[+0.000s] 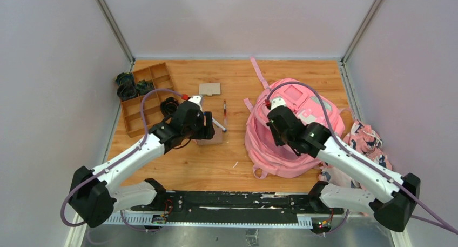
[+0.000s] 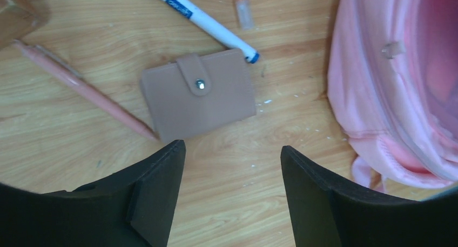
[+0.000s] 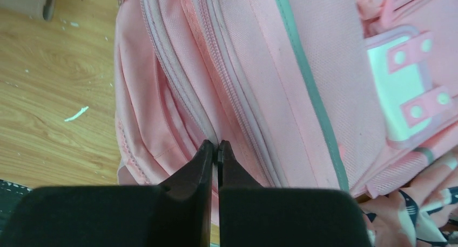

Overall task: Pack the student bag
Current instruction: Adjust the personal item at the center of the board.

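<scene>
The student bag (image 1: 302,144) is a large pink backpack lying flat on the right of the table, also seen as pink fabric (image 2: 394,85) in the left wrist view. My right gripper (image 3: 217,144) is shut, its tips pressed together right on a zipper line of the bag (image 3: 259,58); whether they pinch a zipper pull I cannot tell. In the top view the right gripper (image 1: 275,129) hangs over the bag's left half. My left gripper (image 2: 232,147) is open and holds nothing, hovering just short of a brown snap wallet (image 2: 199,94). From above, the left gripper (image 1: 209,129) covers most of that wallet (image 1: 211,141).
A blue-capped white marker (image 2: 208,22), a pink pen (image 2: 86,90) and a clear pen (image 2: 242,6) lie around the wallet. A tan card (image 1: 209,88) lies farther back. A brown compartment tray (image 1: 135,120) with dark items stands back left. Patterned cloth (image 1: 367,139) lies right of the bag.
</scene>
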Available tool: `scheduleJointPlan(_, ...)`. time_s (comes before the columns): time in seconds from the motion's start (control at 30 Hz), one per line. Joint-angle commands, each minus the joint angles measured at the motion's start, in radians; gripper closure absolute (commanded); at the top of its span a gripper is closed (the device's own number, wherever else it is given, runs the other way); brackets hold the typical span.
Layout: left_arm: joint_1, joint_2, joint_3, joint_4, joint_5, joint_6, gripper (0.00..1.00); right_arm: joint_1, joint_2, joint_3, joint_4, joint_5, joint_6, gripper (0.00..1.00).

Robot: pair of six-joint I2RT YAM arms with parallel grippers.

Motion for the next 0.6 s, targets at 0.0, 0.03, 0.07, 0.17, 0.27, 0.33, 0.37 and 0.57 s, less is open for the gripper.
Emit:
scheduleJointPlan(0.0, 0.014, 0.005, 0.009, -0.028, -0.158, 0.003, 0.24, -0.003, -0.075, 0.111, -0.019, 0.083, -0.008, 1.0)
scheduleJointPlan(0.03, 0.018, 0.013, 0.005, -0.018, -0.181, 0.012, 0.24, -0.005, -0.084, 0.134, -0.02, 0.077, -0.01, 1.0)
scheduleJointPlan(0.07, 0.018, 0.024, 0.006, -0.018, -0.2, 0.026, 0.23, -0.006, -0.091, 0.156, -0.021, 0.074, -0.01, 1.0)
scheduleJointPlan(0.17, 0.017, 0.084, 0.034, -0.049, -0.241, 0.079, 0.23, -0.006, -0.11, 0.209, -0.029, 0.073, -0.014, 1.0)
scheduleJointPlan(0.27, 0.018, 0.182, 0.065, -0.089, -0.292, 0.097, 0.22, -0.006, -0.117, 0.213, -0.028, 0.074, -0.022, 1.0)
scheduleJointPlan(0.33, 0.02, 0.241, 0.083, -0.079, -0.279, 0.104, 0.23, -0.006, -0.11, 0.201, -0.029, 0.073, -0.021, 1.0)
scheduleJointPlan(0.37, 0.021, 0.26, 0.094, -0.07, -0.266, 0.104, 0.23, -0.006, -0.108, 0.193, -0.031, 0.068, -0.017, 1.0)
scheduleJointPlan(0.57, 0.115, 0.356, 0.144, 0.018, -0.046, 0.082, 0.22, -0.006, -0.111, 0.15, -0.029, 0.035, 0.009, 1.0)
